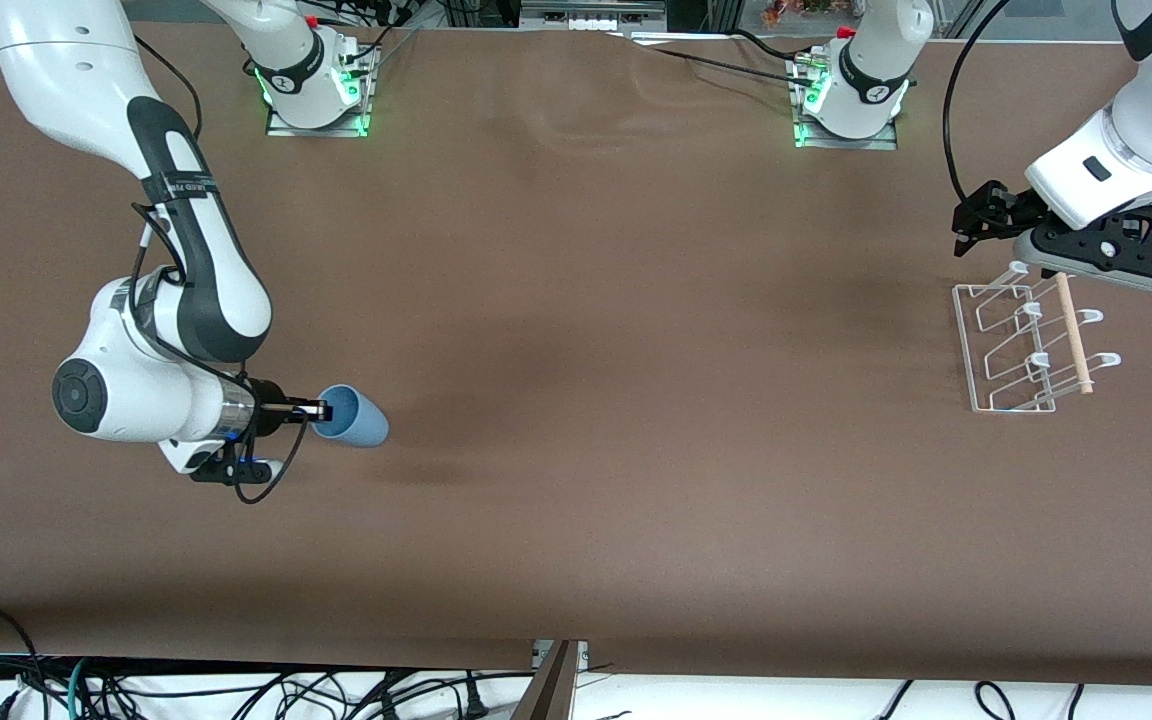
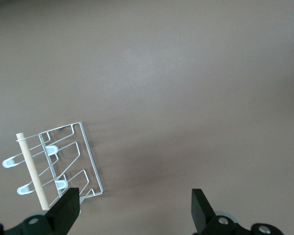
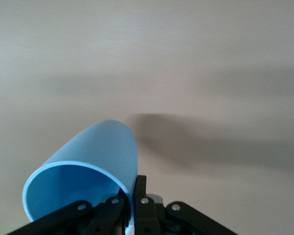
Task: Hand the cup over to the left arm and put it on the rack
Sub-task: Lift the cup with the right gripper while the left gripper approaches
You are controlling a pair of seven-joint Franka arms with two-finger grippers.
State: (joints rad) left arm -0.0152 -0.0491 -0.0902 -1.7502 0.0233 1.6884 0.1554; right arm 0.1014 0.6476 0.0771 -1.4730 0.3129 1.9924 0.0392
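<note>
- Currently the right hand [image 1: 319,410] is closed on the rim of the cup [image 1: 354,416], one finger inside the mouth and one outside, as the right wrist view shows [image 3: 132,196].
- The cup is tipped on its side, mouth toward the right arm's wrist, and appears to be carried above the tabletop [image 1: 576,400] at the right arm's end; a faint shadow lies apart from it, which supports that reading.
- The left hand [image 1: 976,222] hangs over the rack [image 1: 1026,340] at the left arm's end, fingers [image 2: 68,208] spread wide and holding nothing; this arm waits.
- Cup and rack are well apart, so the handover has not yet been made.
- Risk: the grip is on a thin wall at one edge only. A smooth plastic wall could pivot or slip between the pads during travel.
- Risk: with the right hand occupying the rim, the left hand must take the body. A poor approach angle could knock the cup loose or clash the two hands.
- Risk: the left hand sits well above the rack's wire loops and wooden dowel [image 1: 1074,335]; a careless descent could snag them.
- Hidden: the cup's underside is not shown, but the cup is clear of the tabletop.
- Cut off: the left wrist view crops part of the rack behind one finger, and both hands' bodies run out of the wrist views.
</note>
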